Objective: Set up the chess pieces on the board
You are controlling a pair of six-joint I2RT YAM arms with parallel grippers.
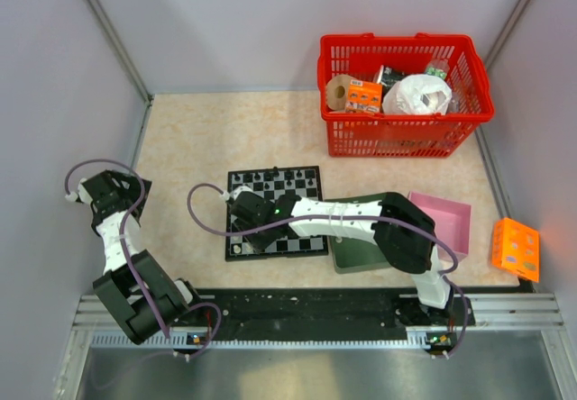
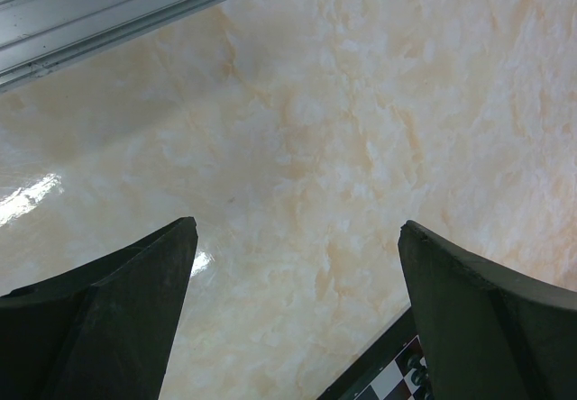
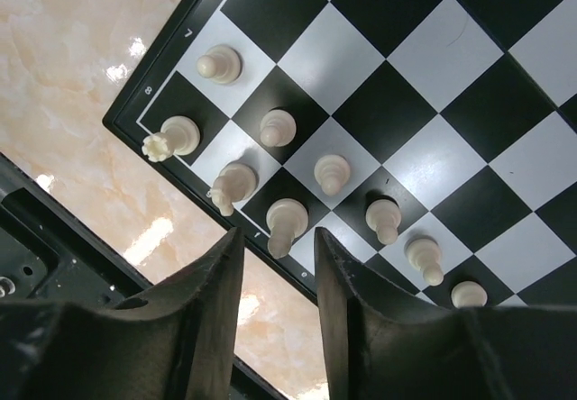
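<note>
The board (image 1: 306, 184) lies mid-table, with black chess pieces along its far row. My right gripper (image 1: 242, 209) hovers over its near left corner. In the right wrist view the board (image 3: 424, 85) carries several whitish chess pieces. A rook (image 3: 171, 137) stands in the corner, a knight (image 3: 231, 186) beside it, then a taller piece (image 3: 287, 222). Pawns (image 3: 332, 173) line the row behind. My right gripper (image 3: 278, 238) is open, its tips on either side of the taller piece's head without touching it. My left gripper (image 2: 297, 229) is open wide over bare tabletop, left of the board corner (image 2: 397, 377).
A red basket (image 1: 406, 139) full of packages stands at the back right. A pink box (image 1: 446, 220) and a dark green tray (image 1: 361, 254) sit right of the board, partly under my right arm. An orange block (image 1: 516, 247) lies at the far right. A metal rail (image 2: 108, 13) borders the table.
</note>
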